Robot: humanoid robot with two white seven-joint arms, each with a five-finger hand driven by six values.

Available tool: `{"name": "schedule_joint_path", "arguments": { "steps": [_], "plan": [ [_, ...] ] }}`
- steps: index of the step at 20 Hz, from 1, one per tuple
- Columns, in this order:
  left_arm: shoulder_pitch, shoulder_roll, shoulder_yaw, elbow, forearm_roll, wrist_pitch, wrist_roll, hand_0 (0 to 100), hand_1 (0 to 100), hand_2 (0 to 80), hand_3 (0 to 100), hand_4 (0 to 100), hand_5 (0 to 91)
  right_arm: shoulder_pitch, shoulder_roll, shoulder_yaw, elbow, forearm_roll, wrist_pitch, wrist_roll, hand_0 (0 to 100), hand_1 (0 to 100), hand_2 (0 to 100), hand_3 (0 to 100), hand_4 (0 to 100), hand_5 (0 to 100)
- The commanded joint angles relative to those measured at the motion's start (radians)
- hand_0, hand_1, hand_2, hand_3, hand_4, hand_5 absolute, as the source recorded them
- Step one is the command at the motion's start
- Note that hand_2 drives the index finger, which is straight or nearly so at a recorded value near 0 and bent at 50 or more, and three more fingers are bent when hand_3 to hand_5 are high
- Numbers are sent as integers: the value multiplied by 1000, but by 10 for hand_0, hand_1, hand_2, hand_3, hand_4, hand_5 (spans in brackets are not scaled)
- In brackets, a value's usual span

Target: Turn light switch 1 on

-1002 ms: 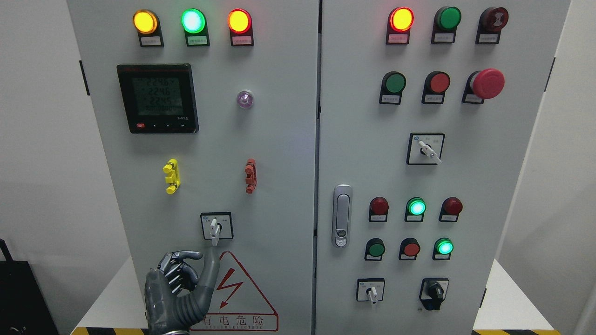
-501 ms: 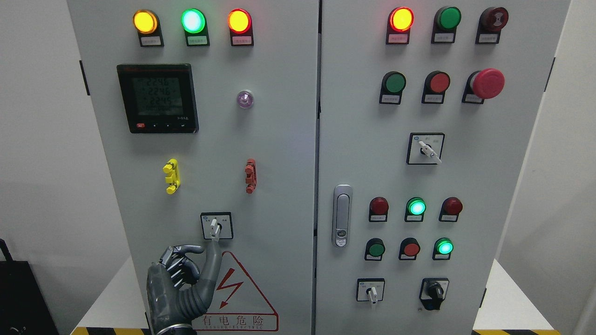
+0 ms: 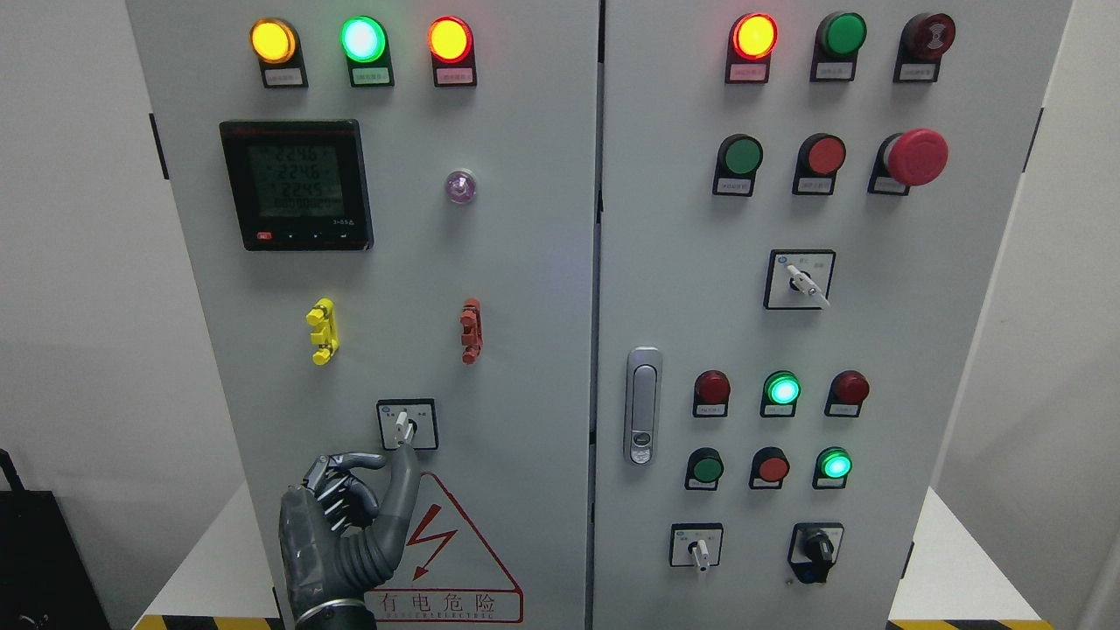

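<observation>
Nearest the camera, the left hand (image 3: 341, 534) rises from the bottom edge left of the middle, dark grey, its back toward the camera; one finger (image 3: 401, 486) points straight up while the others are curled in toward the palm, and it grips nothing. The raised fingertip sits right at the lower end of the white lever of the rotary switch (image 3: 406, 425), apparently touching it, though contact cannot be confirmed. That switch, in a black-framed square plate, sits low on the left cabinet door (image 3: 525, 289), just above a red triangular warning sign (image 3: 451, 560) with a lightning bolt, beside the hand. Higher on the same door are a yellow clip (image 3: 322, 331) and a red clip (image 3: 471, 330), then a black digital meter (image 3: 297, 185) and a small purple lamp (image 3: 460, 185), and along the top three lit lamps, amber, green and red. The right cabinet door (image 3: 945, 350) carries a metal latch handle (image 3: 643, 405), several round lamps and buttons, a red mushroom stop button (image 3: 916, 157) and three more selector switches
</observation>
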Motion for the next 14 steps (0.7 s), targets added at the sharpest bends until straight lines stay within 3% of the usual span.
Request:
{"name": "schedule_joint_path", "arguments": {
  "steps": [1,14],
  "plan": [
    [-19,-6,-7,5,-1,30,1,163,638,558,990,1000,864,0,0,1,0,0,0,1,0,0,0,0,0,0],
    [-35,-8,-15,17,-13,48,3,157,642,562,995,1000,864,0,0,1,0,0,0,1,0,0,0,0,0,0]
  ]
}}
